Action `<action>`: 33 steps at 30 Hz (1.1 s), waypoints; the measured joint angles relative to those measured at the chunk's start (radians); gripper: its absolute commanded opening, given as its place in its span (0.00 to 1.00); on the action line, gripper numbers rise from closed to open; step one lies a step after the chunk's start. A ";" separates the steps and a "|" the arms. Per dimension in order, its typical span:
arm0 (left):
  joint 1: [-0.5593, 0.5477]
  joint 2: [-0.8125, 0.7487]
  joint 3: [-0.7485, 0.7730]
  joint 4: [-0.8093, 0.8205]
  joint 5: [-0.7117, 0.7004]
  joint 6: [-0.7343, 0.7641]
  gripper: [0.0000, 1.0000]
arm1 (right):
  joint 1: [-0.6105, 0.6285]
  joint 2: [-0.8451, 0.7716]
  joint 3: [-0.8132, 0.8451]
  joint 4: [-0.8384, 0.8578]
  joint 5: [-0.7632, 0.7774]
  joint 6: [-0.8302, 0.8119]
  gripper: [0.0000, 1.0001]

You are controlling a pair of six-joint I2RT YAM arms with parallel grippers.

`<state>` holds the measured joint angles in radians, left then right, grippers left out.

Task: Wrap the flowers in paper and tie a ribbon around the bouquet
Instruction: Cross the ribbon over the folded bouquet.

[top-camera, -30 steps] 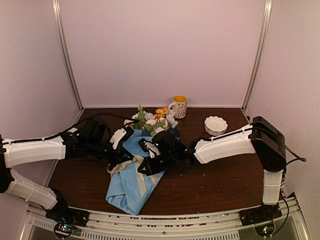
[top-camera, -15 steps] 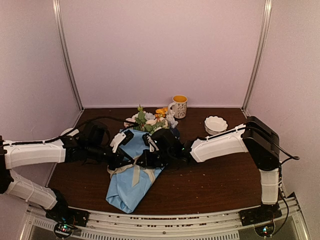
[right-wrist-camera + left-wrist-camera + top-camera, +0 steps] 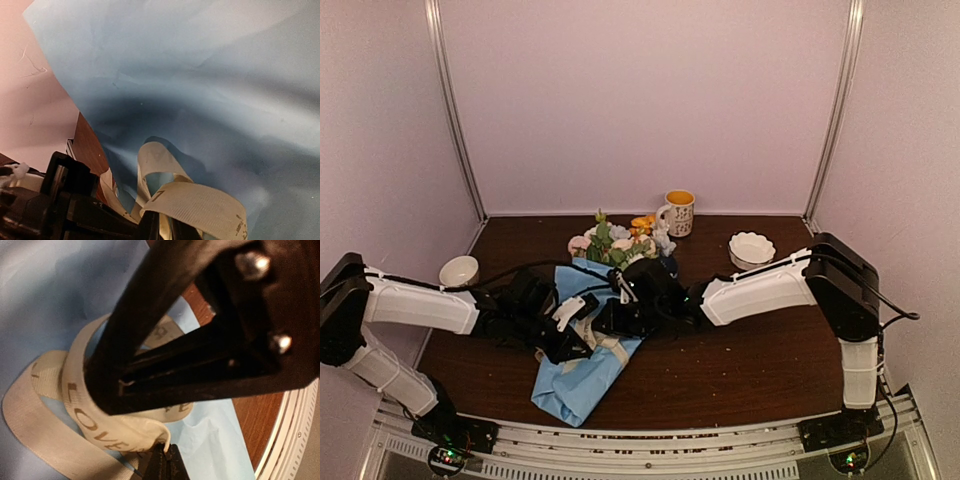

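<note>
Blue paper [image 3: 575, 375] round flowers [image 3: 615, 245] already; knotting of looped ribbon [image 3: 85, 425] left to do. Pinching ribbon with left gripper [image 3: 161, 460]; right gripper [image 3: 160, 227] slightly parted.

White arm shells [image 3: 760, 288], black joints [image 3: 845, 285], silver screws [image 3: 254, 262].

The paper [image 3: 578, 378] was light blue, the ribbon [image 3: 50, 435] cream with dark printed lettering, the table [image 3: 750, 365] dark brown.
</note>
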<state>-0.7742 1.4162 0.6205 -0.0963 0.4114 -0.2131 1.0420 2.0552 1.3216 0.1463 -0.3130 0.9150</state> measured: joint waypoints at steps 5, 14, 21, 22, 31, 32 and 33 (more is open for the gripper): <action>0.000 0.027 -0.004 -0.003 -0.036 0.001 0.00 | -0.001 -0.048 -0.063 0.000 -0.004 0.013 0.12; 0.000 0.017 -0.045 0.030 -0.051 -0.002 0.00 | -0.083 -0.214 -0.156 -0.026 -0.103 -0.042 0.18; 0.000 -0.001 -0.057 0.074 -0.048 -0.019 0.00 | -0.117 0.008 0.198 -0.201 -0.215 -0.266 0.31; 0.001 -0.003 -0.057 0.077 -0.047 -0.021 0.00 | -0.117 0.025 0.206 -0.225 -0.230 -0.288 0.32; 0.015 -0.010 -0.058 0.084 -0.030 -0.022 0.00 | -0.100 0.119 0.261 -0.328 -0.320 -0.442 0.37; 0.015 -0.010 -0.059 0.087 -0.029 -0.022 0.00 | -0.098 0.119 0.263 -0.333 -0.323 -0.453 0.37; 0.015 -0.010 -0.060 0.089 -0.029 -0.022 0.00 | -0.095 0.119 0.266 -0.338 -0.324 -0.467 0.37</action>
<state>-0.7589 1.4059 0.5610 -0.0074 0.3824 -0.2352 0.9466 2.1742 1.5875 -0.1913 -0.6373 0.4480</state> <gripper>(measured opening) 0.011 0.373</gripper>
